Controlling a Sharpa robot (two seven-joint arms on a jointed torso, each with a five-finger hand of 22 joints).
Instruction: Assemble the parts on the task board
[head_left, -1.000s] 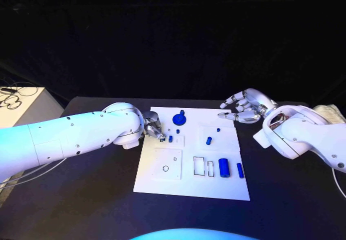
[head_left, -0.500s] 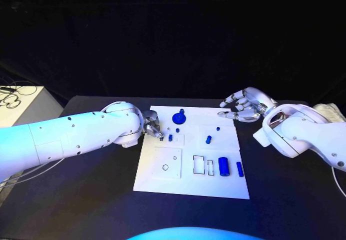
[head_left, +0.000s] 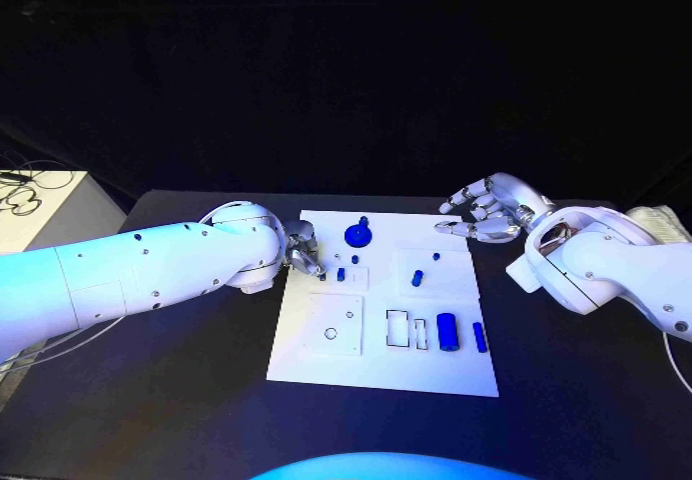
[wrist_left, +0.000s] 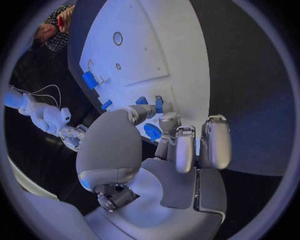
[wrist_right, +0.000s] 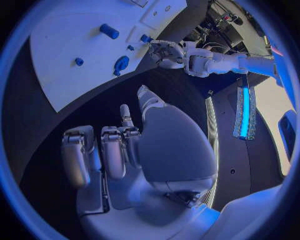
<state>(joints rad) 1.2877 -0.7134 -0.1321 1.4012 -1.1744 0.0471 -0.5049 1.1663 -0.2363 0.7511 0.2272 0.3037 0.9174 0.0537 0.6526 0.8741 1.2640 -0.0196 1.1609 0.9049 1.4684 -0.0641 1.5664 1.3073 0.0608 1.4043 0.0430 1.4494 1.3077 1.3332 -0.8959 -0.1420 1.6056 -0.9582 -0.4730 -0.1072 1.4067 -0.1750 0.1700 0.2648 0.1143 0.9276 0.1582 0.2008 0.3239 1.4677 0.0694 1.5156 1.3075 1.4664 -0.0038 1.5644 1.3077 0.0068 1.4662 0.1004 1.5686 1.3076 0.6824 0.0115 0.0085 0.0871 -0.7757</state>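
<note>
White task board (head_left: 378, 360) lies mid-frame. At its left edge the left hand (head_left: 303, 250) pinches a small blue part (wrist_left: 159, 104). Loose blue parts (head_left: 447, 333) sit lower right; the right hand (head_left: 488, 212), upper right, hovers curled, holding nothing.

left arm (head_left: 137, 275): reaching in, hand (head_left: 303, 250) low, fingers curled, grip unclear
right hand (head_left: 490, 212): raised, fingers curled inward, holding nothing
</note>
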